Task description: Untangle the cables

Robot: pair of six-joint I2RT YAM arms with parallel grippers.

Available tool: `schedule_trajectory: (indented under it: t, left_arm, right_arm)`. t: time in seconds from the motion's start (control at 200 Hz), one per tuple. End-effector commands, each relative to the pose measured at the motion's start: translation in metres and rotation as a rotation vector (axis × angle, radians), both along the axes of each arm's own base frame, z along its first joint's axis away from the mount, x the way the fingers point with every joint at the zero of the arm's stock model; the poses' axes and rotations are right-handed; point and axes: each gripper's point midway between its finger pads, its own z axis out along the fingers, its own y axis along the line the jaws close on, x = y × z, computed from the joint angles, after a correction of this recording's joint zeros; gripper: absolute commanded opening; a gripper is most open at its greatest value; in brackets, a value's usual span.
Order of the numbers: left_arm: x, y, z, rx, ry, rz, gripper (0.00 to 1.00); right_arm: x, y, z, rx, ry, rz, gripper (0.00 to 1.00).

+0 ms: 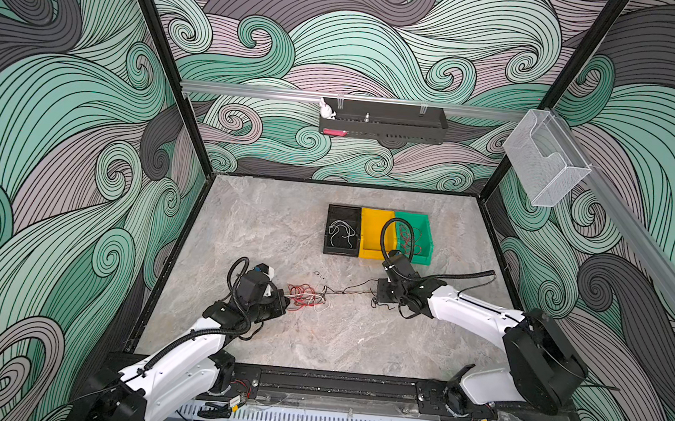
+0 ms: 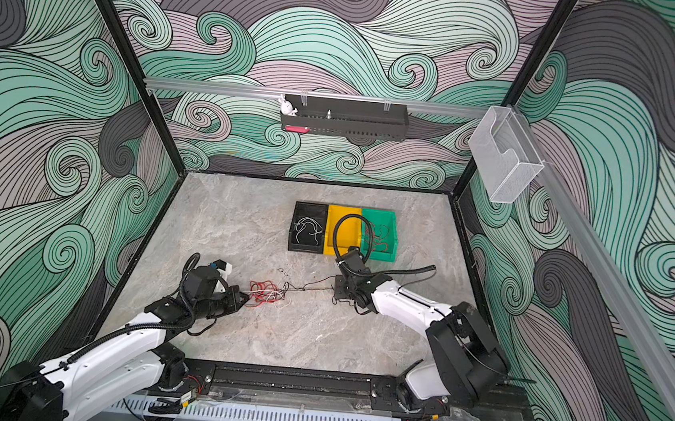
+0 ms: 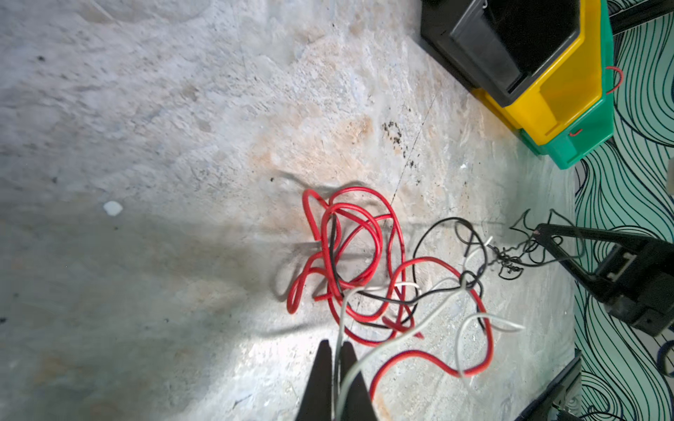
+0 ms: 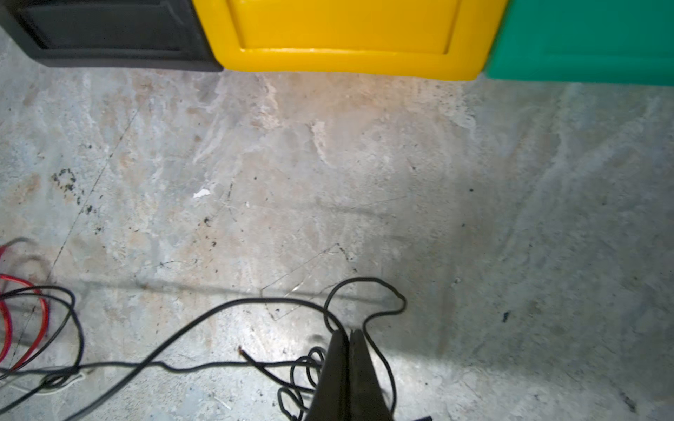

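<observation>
Left end effector (image 3: pixel 337 345) clamps white cable (image 3: pixel 340 320) (right end effector (image 4: pixel 349 332): black cable (image 4: pixel 364 279)).

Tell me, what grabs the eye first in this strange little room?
Swirling green-and-grey wave walls surround everything. On the stone-look table, a tangle of red, white and black cables lies between the left end effector, pinching a white strand, and the right end effector, pinching a black one. Behind them sits a row of black, yellow and green bins.
</observation>
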Motion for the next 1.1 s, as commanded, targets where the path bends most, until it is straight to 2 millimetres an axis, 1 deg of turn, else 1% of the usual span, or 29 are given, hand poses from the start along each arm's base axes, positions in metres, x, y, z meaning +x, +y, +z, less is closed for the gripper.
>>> schedule_trajectory:
  t: [0.0,0.1,0.18,0.285,0.395,0.42,0.475,0.555,0.625,0.696,0.761,0.896,1.011,1.096]
  left_arm:
    - [-0.005,0.01,-0.009,0.036,0.032,0.041,0.01]
    - [-0.003,0.007,-0.008,0.022,0.027,0.035,0.01]
    - [-0.003,0.006,-0.008,0.022,0.03,0.033,0.01]
    - [-0.003,0.005,-0.008,0.022,0.034,0.031,0.01]
    - [-0.003,0.005,-0.006,0.015,0.027,0.028,0.05]
    - [-0.003,0.004,-0.005,0.013,0.025,0.027,0.06]
    - [-0.003,0.003,-0.003,0.004,0.02,0.022,0.1]
    - [-0.002,-0.001,0.001,-0.015,0.008,0.004,0.15]
    - [-0.002,-0.004,0.006,-0.026,-0.002,-0.01,0.24]
    - [-0.003,-0.004,0.009,-0.027,-0.007,-0.018,0.32]
    - [-0.003,-0.005,0.013,-0.027,-0.013,-0.023,0.36]
    - [-0.003,-0.005,0.02,-0.034,-0.031,-0.024,0.45]
    - [-0.004,-0.004,0.024,-0.034,-0.039,-0.023,0.51]
    - [-0.004,-0.004,0.027,-0.035,-0.041,-0.029,0.55]
  right_arm:
    - [-0.006,-0.005,0.002,0.011,0.014,0.001,0.05]
    - [-0.009,0.006,0.002,0.049,0.034,0.042,0.07]
    - [-0.013,0.015,-0.002,0.071,0.048,0.064,0.07]
    - [-0.016,0.022,-0.006,0.069,0.055,0.084,0.08]
    - [-0.02,0.035,-0.006,0.095,0.057,0.129,0.11]
    - [-0.021,0.038,-0.006,0.098,0.057,0.139,0.12]
    - [-0.022,0.043,-0.004,0.098,0.052,0.159,0.2]
    - [-0.024,0.05,-0.003,0.098,0.049,0.189,0.28]
    - [-0.025,0.052,-0.001,0.1,0.041,0.2,0.37]
    - [-0.025,0.051,0.003,0.098,0.026,0.209,0.45]
    - [-0.025,0.047,0.005,0.076,0.014,0.214,0.53]
    - [-0.025,0.036,0.011,0.03,-0.013,0.213,0.65]
    - [-0.025,0.033,0.014,0.026,-0.027,0.212,0.68]
    - [-0.024,0.029,0.012,0.003,-0.028,0.203,0.68]
